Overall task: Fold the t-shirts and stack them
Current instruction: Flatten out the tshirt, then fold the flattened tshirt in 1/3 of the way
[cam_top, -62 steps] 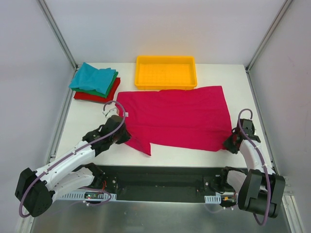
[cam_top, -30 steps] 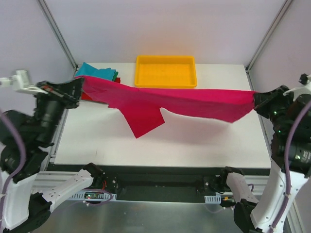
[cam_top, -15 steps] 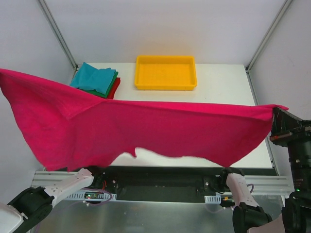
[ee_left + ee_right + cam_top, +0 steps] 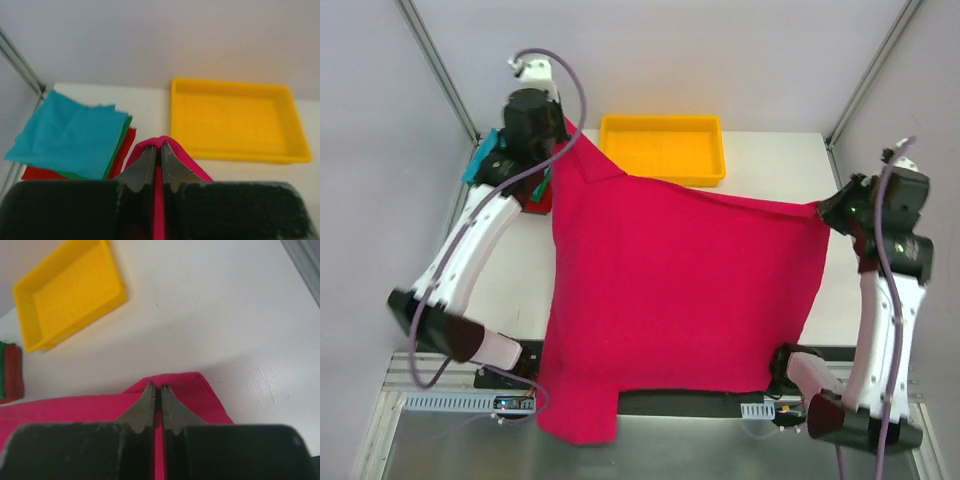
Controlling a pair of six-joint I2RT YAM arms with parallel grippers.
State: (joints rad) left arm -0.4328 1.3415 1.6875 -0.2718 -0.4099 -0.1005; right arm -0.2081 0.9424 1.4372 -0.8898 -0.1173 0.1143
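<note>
Magenta-pink t-shirt (image 4: 680, 290) hangs spread nearside of the yellow tray (image 4: 663, 150), length running away from it. Left fingers (image 4: 142, 170) pinch one corner at the tray's left end; right fingers (image 4: 142, 410) pinch another well to its right.

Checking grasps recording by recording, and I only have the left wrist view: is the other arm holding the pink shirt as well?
Observer: Yes, the right tool is shut on an edge of the magenta t-shirt.
Operator: Is it spread or bunched?
Observer: Spread wide from the left tool to the right one, covering much of the table in the top view.
Operator: Any sleeve visible?
Observer: One flap, likely a sleeve, hangs lowest on the left.
</note>
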